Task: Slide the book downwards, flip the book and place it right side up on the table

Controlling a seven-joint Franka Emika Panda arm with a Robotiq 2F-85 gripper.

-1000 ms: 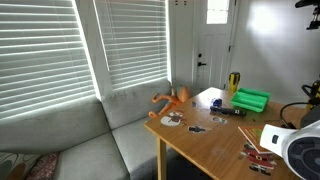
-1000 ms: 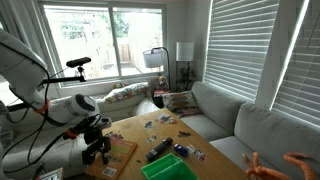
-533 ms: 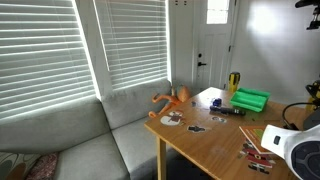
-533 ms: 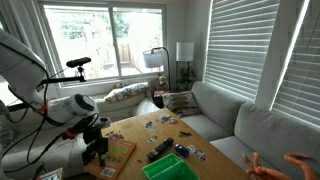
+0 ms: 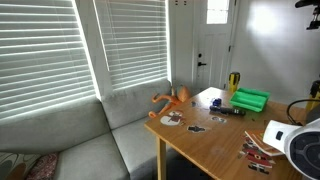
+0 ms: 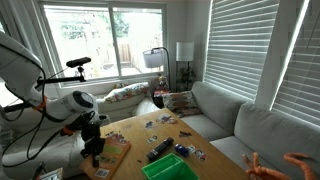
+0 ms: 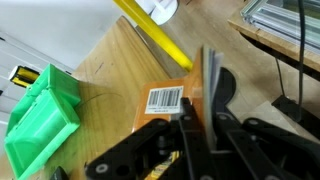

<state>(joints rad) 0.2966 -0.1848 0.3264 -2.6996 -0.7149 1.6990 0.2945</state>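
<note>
The book (image 7: 165, 100) lies at the near corner of the wooden surface (image 7: 110, 70), its orange cover and white barcode label facing the wrist camera. Against the frames from half a second and a second ago, the arm's white wrist housing (image 6: 75, 102) has risen a little. In an exterior view the housing (image 5: 285, 140) sits at about the same place as before and shows about as much of itself. The book (image 6: 115, 148) stays at the same corner, and the green ridged plastic object (image 6: 165, 168) has not moved.

In the wrist view much of the book is covered by the black body of the end effector (image 7: 200, 125), so the book's lower part and far edge cannot be seen. In an exterior view the book (image 5: 258, 152) is only a small coloured patch beside the housing, and whether it lies flat or has one edge raised cannot be told. The yellow stick (image 7: 150, 35) beyond the book is cut off by the top of the frame.

The fingers (image 7: 216, 100) of the end effector stand nearly pressed together, with only a thin slit between them. They appear to pinch the book's edge where it meets the rim of the surface. The green ridged plastic object (image 7: 40, 115) sits well apart from them.
</note>
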